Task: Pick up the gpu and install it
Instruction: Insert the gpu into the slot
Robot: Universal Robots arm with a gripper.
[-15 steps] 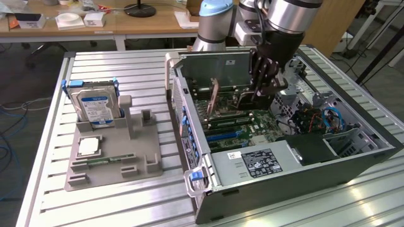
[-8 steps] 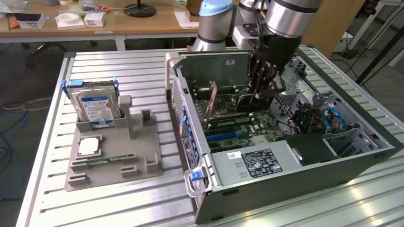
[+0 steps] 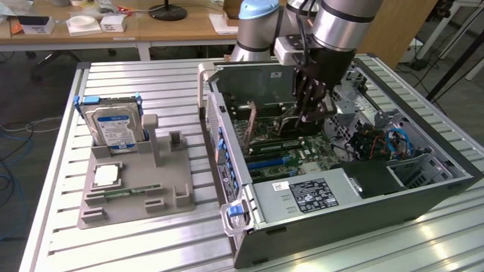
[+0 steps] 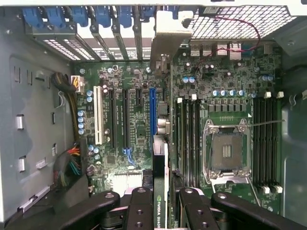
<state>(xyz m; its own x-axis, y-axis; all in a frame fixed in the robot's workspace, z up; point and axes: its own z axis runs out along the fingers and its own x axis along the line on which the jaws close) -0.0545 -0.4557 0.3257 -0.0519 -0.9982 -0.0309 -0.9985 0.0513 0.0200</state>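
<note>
- Black fingers (image 4: 140, 211) press in from both sides on the gpu (image 4: 161, 158) and grip it edge-on.
- White print on the card's edge, between the fingers, reads "NVIDIA". The letters after it start "QUA" and run out of the picture.
- The pick-up therefore looks done. The card is held inside the open computer case (image 3: 363, 221), which the arm (image 3: 340, 22) reaches down into in the exterior view.
- Below the card lies the green motherboard (image 4: 129, 139), and the card hangs just beside the long blue slot (image 4: 152, 108).
- As I judge it, the install is what remains. The card sits above the board and does not look pressed home in any slot.
- A black sticker with white print (image 3: 310, 195) sits on the power supply at the case end nearest the tabletop's (image 3: 151, 249) front edge. Its print is too small to read.
- Towards the tabletop's edge at the exterior view's left, a grey holder (image 3: 136, 192) carries an upright hard drive (image 3: 113, 127). Its label is blue and white, and the wording cannot be made out.
</note>
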